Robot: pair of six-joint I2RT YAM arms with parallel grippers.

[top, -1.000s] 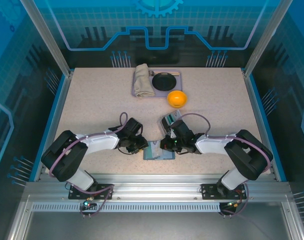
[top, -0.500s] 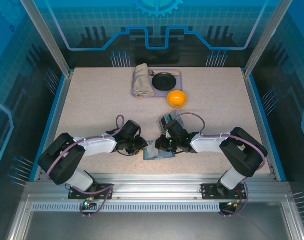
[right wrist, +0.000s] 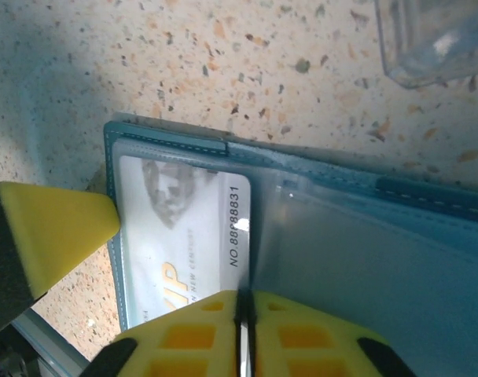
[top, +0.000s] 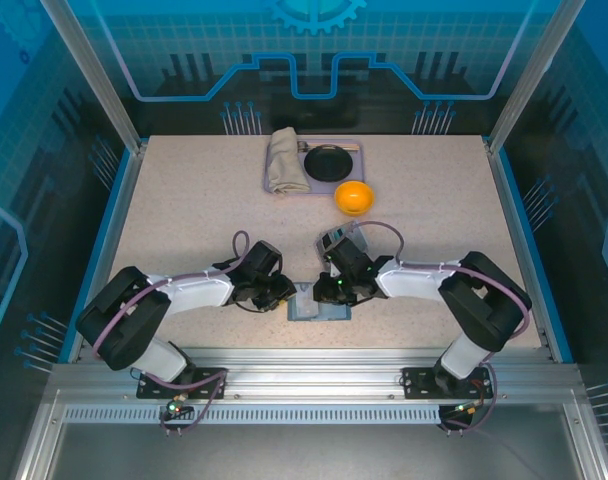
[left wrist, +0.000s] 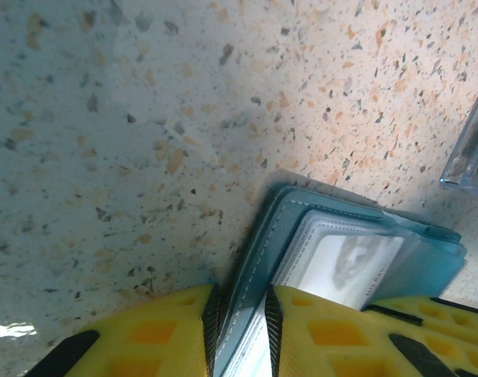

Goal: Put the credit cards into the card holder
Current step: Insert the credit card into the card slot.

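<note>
The slate-blue card holder (top: 322, 310) lies open near the table's front edge, between my two grippers. My left gripper (top: 286, 292) (left wrist: 239, 330) is part open around the left cover edge of the card holder (left wrist: 278, 228). A pale credit card (right wrist: 176, 228) (left wrist: 345, 263) printed with a number sits behind a clear window in the left half of the card holder (right wrist: 168, 141). My right gripper (top: 327, 290) (right wrist: 244, 330) is closing over the holder's middle on a thin pale edge that looks like an inner clear leaf. The left gripper's yellow fingertip (right wrist: 50, 228) touches the holder's left edge.
A clear case (top: 336, 240) (left wrist: 471, 157) (right wrist: 435, 39) stands just behind the holder, beside the right arm. Farther back are an orange bowl (top: 353, 197) and a tray (top: 314, 190) with a folded cloth (top: 284, 160) and a black disc (top: 331, 162).
My right gripper has shifted a little left over the holder's middle and is closing on the thin edge. The left gripper has stayed part open at the cover.
</note>
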